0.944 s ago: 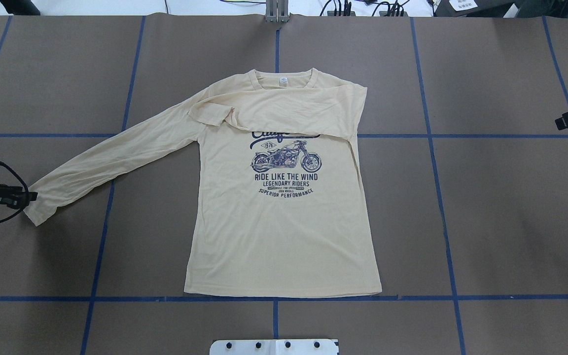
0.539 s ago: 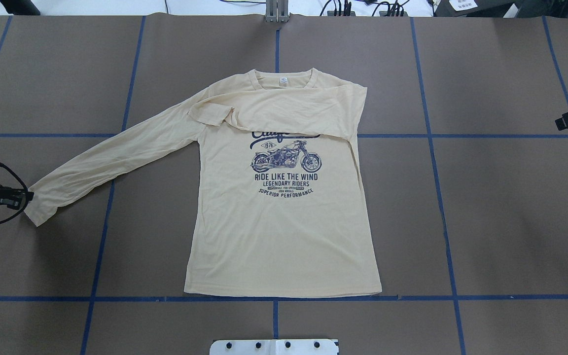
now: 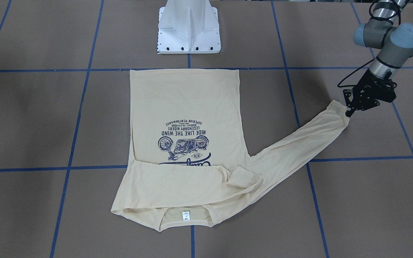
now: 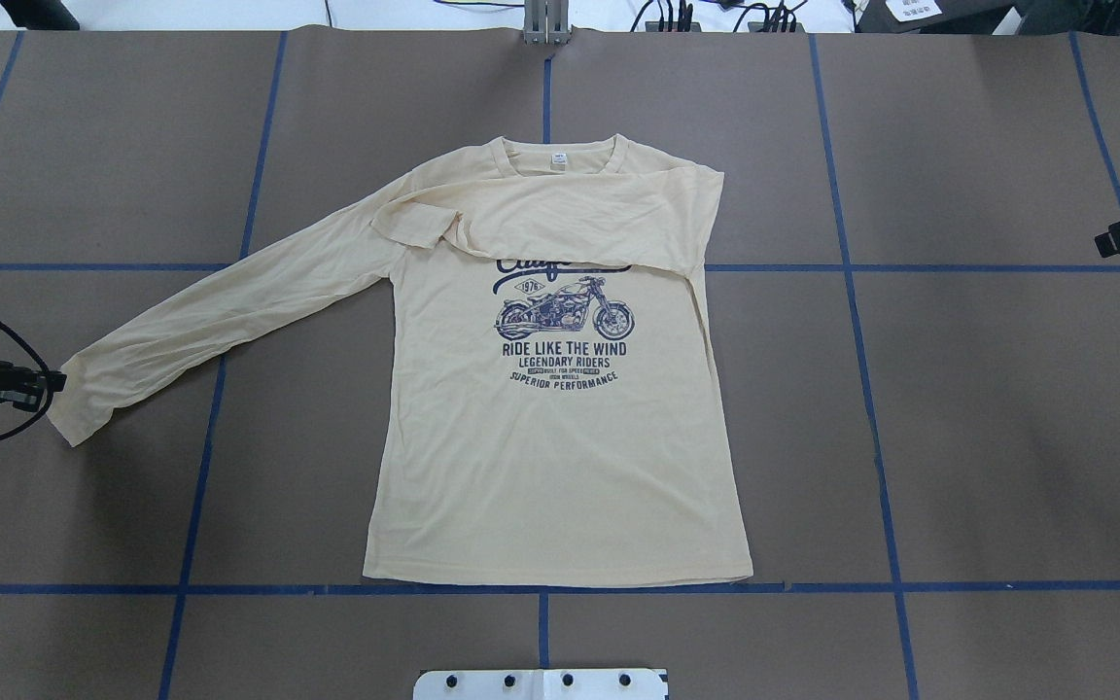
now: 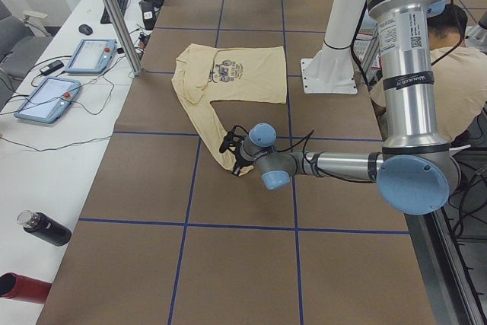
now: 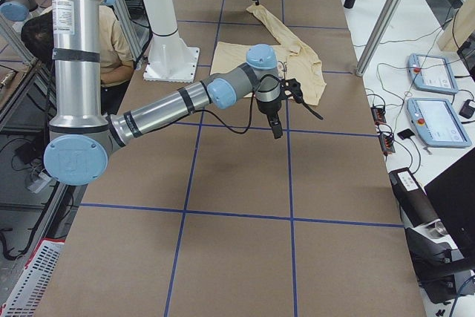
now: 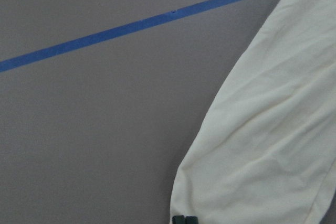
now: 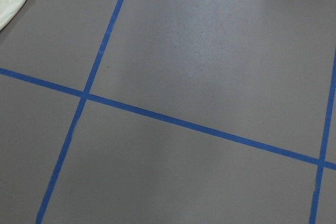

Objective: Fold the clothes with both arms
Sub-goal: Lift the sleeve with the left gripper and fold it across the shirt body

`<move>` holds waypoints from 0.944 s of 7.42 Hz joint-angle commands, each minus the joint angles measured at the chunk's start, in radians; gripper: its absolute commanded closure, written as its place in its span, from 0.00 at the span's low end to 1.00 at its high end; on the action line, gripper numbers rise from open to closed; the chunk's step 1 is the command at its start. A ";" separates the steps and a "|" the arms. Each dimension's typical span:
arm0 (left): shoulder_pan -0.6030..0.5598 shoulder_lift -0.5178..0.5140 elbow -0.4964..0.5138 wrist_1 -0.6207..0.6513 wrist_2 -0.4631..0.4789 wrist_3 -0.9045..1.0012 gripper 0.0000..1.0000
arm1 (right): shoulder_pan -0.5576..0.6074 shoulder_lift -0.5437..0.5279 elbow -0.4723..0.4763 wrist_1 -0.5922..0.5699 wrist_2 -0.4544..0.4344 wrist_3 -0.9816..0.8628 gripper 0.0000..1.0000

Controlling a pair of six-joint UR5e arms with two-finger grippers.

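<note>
So we've got the big brown table [image 4: 1007, 437] with its blue tape grid, and the left arm [image 3: 393, 36] reaches low over its left end while the right arm [image 6: 171, 105] stretches out on the other side, well clear of the cloth. The cream long-sleeved T-shirt [image 4: 560, 467] lies flat and front up in the middle, hem toward the white pedestal base [image 3: 189, 28] and neck pointing away from it. The sleeve on our right side [image 4: 560, 219] is folded across the chest and covers the top of the navy motorcycle print [image 4: 565, 326]. The other sleeve [image 4: 229, 311] runs out diagonally toward the left end. The left gripper [image 3: 347, 113] sits right at that sleeve's cuff [image 4: 74, 403]. In the wrist view its fingertips [image 7: 184, 219] are pressed together at the cuff's edge, and it looks like they're nipping the fabric. The right gripper [image 6: 276, 130] hangs over bare table, and we honestly can't tell how its jaws stand. The tiny white neck label [image 4: 557, 159] shows inside the collar.
</note>
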 commanded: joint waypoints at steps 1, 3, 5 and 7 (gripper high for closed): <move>-0.062 0.005 -0.139 0.137 -0.073 0.002 1.00 | 0.000 0.000 -0.001 0.000 0.001 0.001 0.00; -0.064 -0.155 -0.320 0.524 -0.073 0.002 1.00 | 0.000 0.000 -0.004 0.000 0.001 0.003 0.00; -0.061 -0.543 -0.339 0.990 -0.072 -0.010 1.00 | 0.000 0.003 -0.008 0.000 0.001 0.004 0.00; -0.049 -0.845 -0.246 1.251 -0.075 -0.054 1.00 | 0.000 0.003 -0.010 0.000 0.000 0.009 0.00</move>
